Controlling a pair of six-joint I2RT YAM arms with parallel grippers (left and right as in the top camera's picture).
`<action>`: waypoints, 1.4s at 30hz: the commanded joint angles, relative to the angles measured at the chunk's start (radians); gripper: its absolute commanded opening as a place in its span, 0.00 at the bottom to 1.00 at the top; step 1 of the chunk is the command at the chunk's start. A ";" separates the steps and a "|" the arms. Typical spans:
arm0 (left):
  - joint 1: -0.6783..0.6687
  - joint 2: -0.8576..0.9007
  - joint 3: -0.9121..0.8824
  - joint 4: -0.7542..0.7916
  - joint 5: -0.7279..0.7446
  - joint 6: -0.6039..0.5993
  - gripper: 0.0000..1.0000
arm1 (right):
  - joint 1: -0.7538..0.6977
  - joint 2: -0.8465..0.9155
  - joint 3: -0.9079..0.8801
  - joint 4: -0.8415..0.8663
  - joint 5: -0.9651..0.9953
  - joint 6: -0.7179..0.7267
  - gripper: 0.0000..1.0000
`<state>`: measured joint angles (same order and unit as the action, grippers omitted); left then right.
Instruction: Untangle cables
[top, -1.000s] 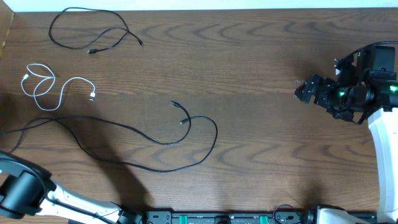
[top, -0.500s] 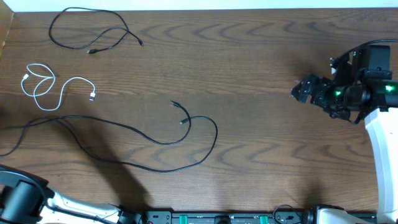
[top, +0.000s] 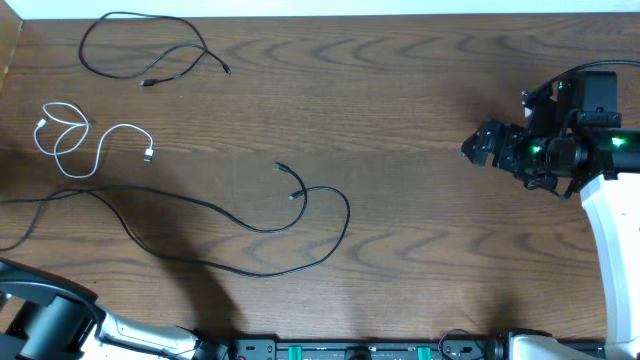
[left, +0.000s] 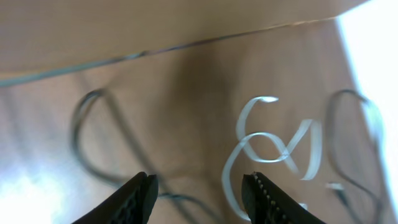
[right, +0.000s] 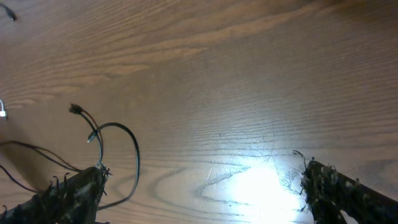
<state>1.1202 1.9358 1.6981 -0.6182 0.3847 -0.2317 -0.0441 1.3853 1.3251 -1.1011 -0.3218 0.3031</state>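
Three thin cables lie apart on the table, none crossing another. The short black cable makes a loose open loop at 11 o'clock, both small plugs turned outward. The white cable, at 9 o'clock, curls into two small overlapping loops with a tail ending in a plug. The long black cable runs from the edge at 8 o'clock to a wide bend near centre, doubling back on itself.

The left gripper hangs to the left of the white loops, jaws partly apart, gripping nothing. The right gripper, at 3 o'clock, gapes wide and empty.
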 joint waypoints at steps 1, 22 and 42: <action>0.005 0.021 -0.013 -0.032 -0.206 0.018 0.50 | 0.007 0.000 -0.006 0.002 0.002 0.003 0.99; 0.061 0.183 -0.073 -0.034 -0.186 -0.093 0.35 | 0.007 0.000 -0.006 0.010 0.009 0.004 0.99; 0.033 0.335 -0.073 0.055 -0.301 0.003 0.39 | 0.007 0.000 -0.006 0.001 0.008 0.041 0.99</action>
<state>1.1530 2.2253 1.6306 -0.5491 0.1604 -0.2436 -0.0441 1.3853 1.3247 -1.0996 -0.3183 0.3305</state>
